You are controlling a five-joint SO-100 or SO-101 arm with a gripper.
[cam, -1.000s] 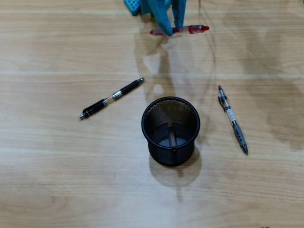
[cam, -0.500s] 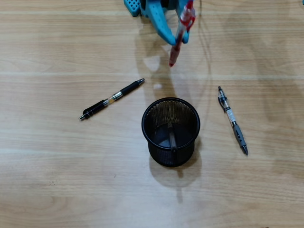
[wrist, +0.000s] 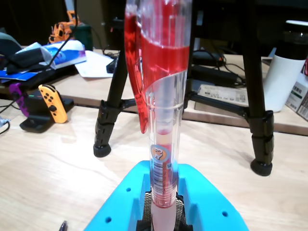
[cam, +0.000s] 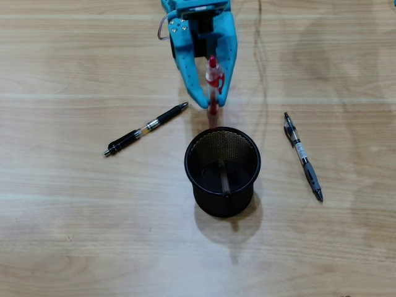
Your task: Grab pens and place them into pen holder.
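Just behind the holder [cam: 222, 171], the red pen [cam: 213, 86] is held clamped upright in the gripper [cam: 212, 104]. It is best carried forward until its lower tip hangs inside the rim, then let go, so no bounce-out is risked.

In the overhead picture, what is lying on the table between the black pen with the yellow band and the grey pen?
In the overhead view the pen holder stands between the black pen and the grey pen; otherwise only bare table.
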